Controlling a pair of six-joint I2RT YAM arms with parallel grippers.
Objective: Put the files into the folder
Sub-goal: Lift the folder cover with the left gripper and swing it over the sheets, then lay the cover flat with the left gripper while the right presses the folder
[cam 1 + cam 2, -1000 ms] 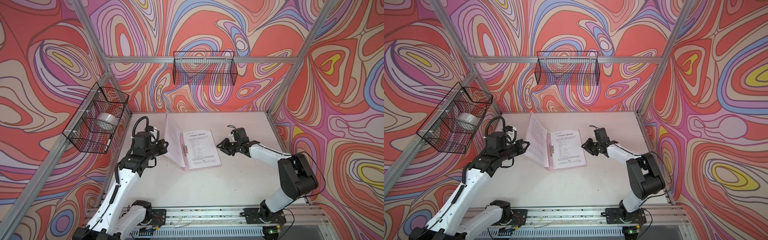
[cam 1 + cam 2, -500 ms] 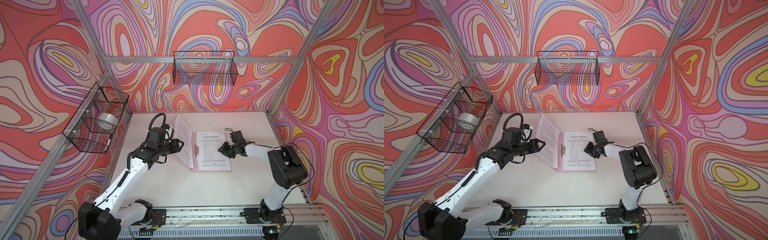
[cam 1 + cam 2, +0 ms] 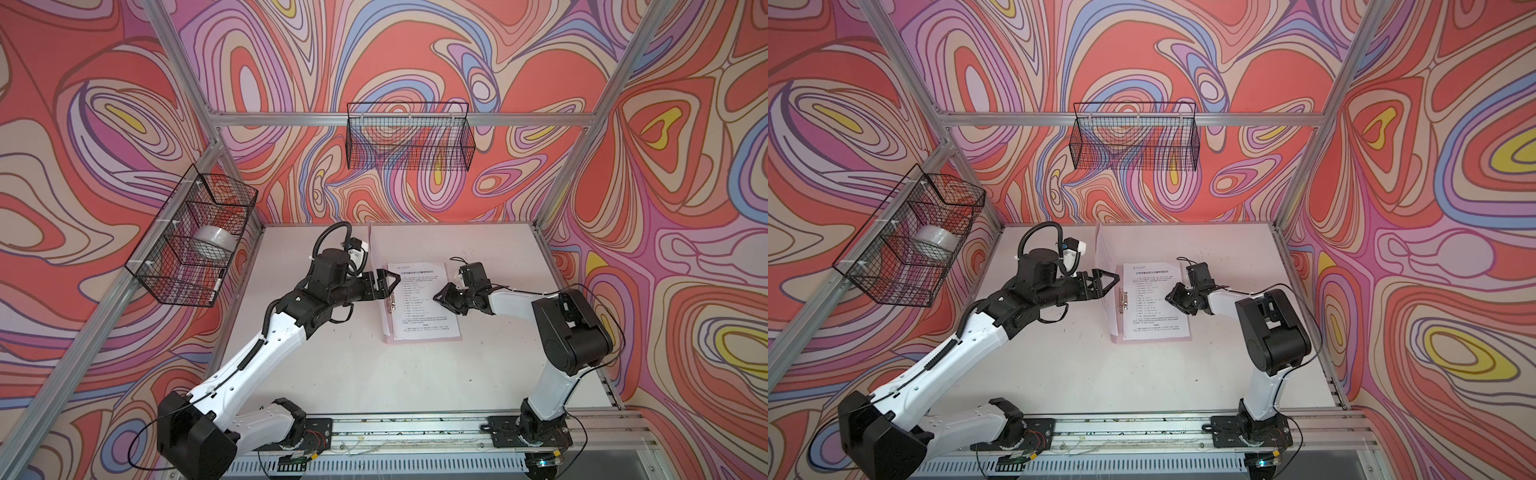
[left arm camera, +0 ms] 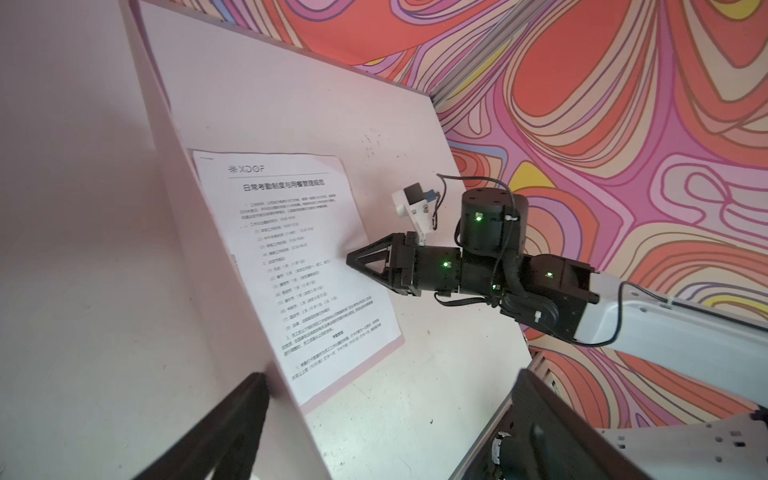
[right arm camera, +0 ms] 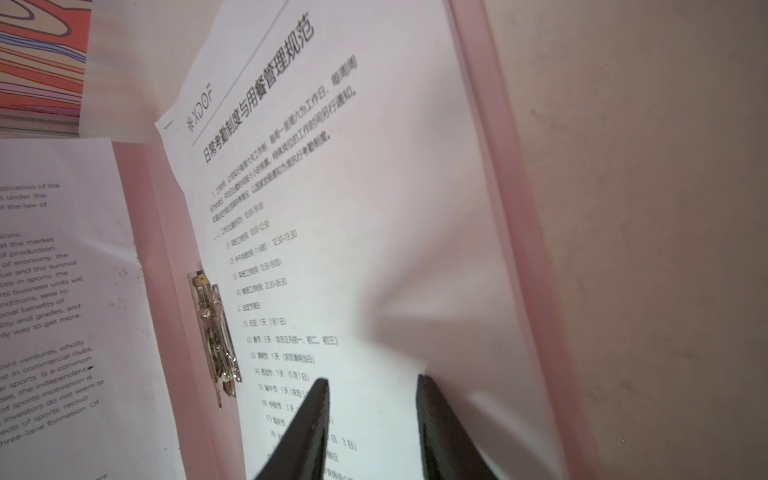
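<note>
Open folder (image 5: 158,232) — long axis front-to-back; files (image 3: 415,316), heading end rearward

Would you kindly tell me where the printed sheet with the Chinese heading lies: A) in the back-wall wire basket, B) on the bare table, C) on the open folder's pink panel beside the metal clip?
C: the sheet rests on the pink folder, next to its metal clip.

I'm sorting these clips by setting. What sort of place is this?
Most likely a robot test cell rather than an office: a left arm and right arm bolted to a rail fronting the white table, aluminium framing around swirl-patterned walls, and wire baskets mounted on it.
</note>
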